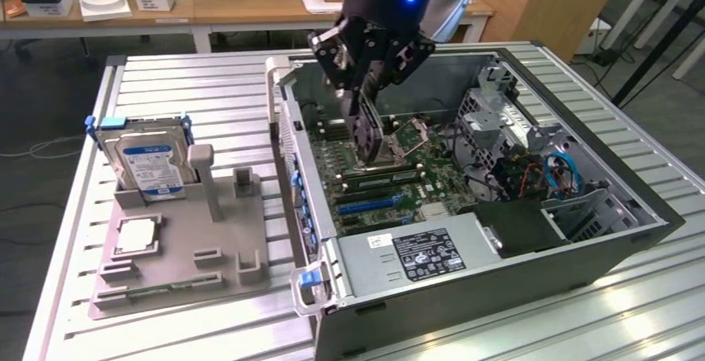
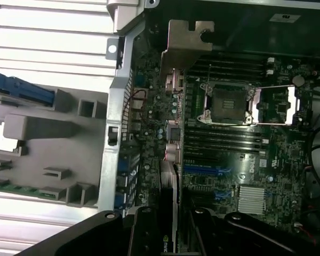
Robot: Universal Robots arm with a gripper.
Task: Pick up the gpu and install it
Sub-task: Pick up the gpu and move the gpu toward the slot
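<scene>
Gripper [image 1: 369, 80] hangs over the open case [image 1: 496, 270], clenched on the gpu [image 1: 372, 134]. The card hangs down from the fingers, lower end towards the board [image 1: 375, 187], slightly tilted in the exterior view.

Wrist view: gripper [image 2: 170, 213] has the gpu [image 2: 170, 181] between its two dark fingers. The card shows edge-on as a slim strip running away from the camera, with its silver bracket [image 2: 188, 45] at the far end near the case wall.

Pick-up: done, by my reading. The card is off the grey tray [image 1: 220, 245], which sits on the table to the exterior view's left of the case. It holds the drive [image 1: 149, 163] and the chip [image 1: 138, 235], both well apart from the gripper.

Install: not done. The blue slot [image 1: 369, 206] on the board has nothing in it, and the card's lower end is above the socket [image 1: 414, 138] area, not over the slot (whether the card's tip touches the board, I cannot tell). In the wrist view the blue slot [image 2: 202, 170] lies just beside the card's edge line, not under it.

Left, as I judge it: aligning the card edge with the slot, bracket to the case's rear wall, seating it and letting go.
</scene>
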